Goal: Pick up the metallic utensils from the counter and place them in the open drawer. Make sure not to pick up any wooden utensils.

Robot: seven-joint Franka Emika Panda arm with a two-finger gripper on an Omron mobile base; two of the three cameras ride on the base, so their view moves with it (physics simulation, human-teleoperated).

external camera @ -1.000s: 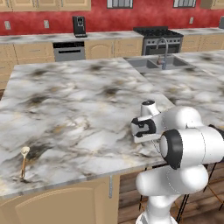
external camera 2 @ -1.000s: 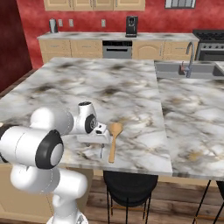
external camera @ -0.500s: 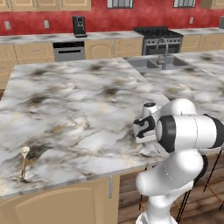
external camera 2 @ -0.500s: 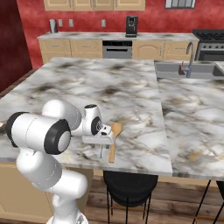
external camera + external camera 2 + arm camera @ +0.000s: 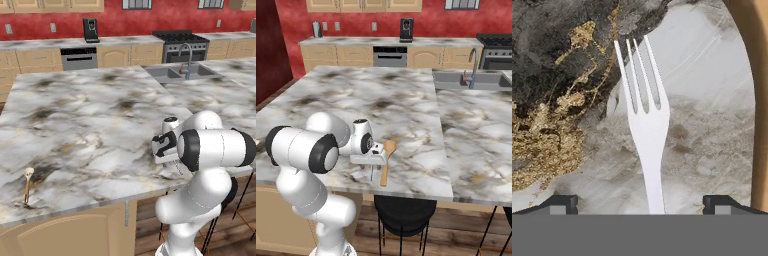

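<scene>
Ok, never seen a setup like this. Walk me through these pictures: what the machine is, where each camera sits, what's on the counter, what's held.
The machine is a white robot arm on a driving base in a rendered kitchen. Two pictures come from cameras on the base, behind the arm to its left and right. The third looks along the gripper, whose jaws stand open and hold nothing. Between them a pale silvery fork lies on the marble counter. Beside it lies a brown wooden spoon. A thin wooden stick with a pale head lies near the counter's left front edge.
</scene>
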